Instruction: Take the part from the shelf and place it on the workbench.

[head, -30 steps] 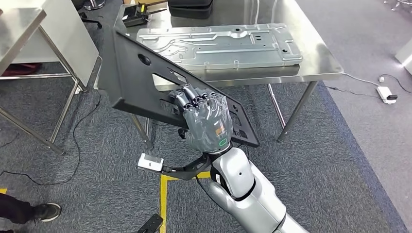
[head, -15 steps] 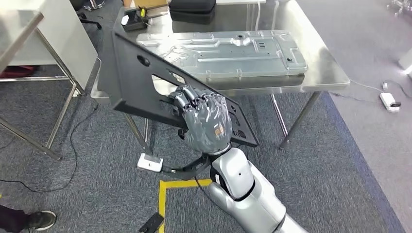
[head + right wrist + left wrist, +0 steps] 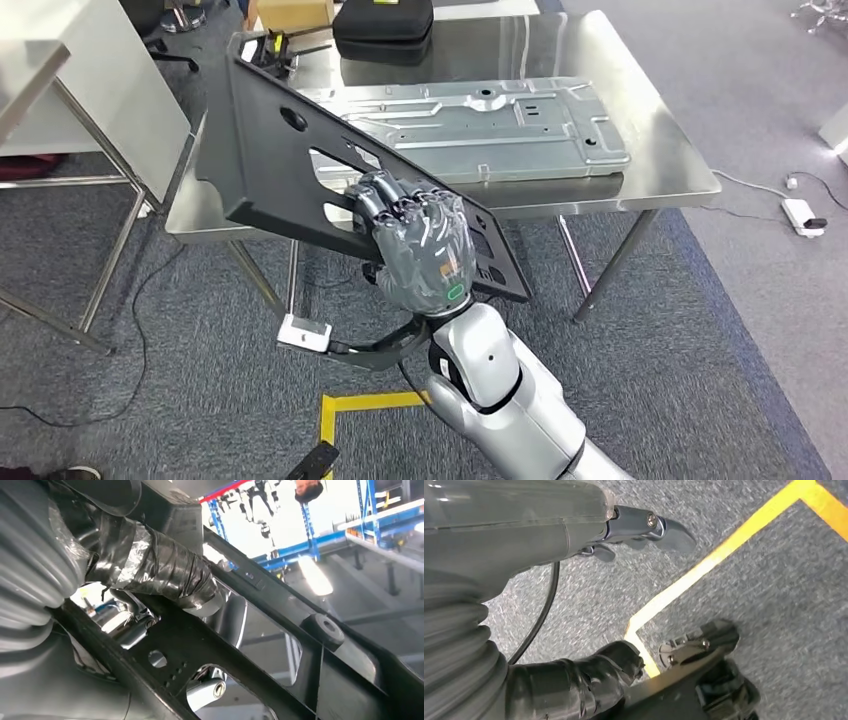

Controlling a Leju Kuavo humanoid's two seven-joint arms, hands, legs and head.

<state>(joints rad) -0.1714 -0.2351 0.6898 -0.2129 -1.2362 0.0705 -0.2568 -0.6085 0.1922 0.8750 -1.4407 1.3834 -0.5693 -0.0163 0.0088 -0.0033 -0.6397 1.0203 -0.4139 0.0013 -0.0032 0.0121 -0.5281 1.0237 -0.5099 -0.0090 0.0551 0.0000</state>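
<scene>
1. The right hand [image 3: 420, 245] grips the flat black plastic panel with cut-outs [image 3: 290, 165] — held tilted, just before the stainless steel workbench [image 3: 660, 150].
2. A grey stamped metal plate [image 3: 480, 125] lies on that bench.
3. The left hand [image 3: 644, 527] hangs over grey carpet — fingers spread, holding nothing.

- Right hand [image 3: 420, 245] grips black flat part [image 3: 290, 165], fingers curled through a cutout in the panel; part tilted, its upper corner raised over the bench's left end.
- Workbench [image 3: 660, 150]: steel top on legs, standing on grey carpet [image 3: 700, 350].
- Silver stamped metal plate [image 3: 480, 125] lies flat along the bench's middle.
- Black case [image 3: 385, 22] at the bench's far edge; cardboard box [image 3: 290, 12] just beside it, at the far left corner.
- Yellow floor tape [image 3: 345, 410] near the arm.
- White power strip [image 3: 800, 212] on the floor, right of the bench.
</scene>
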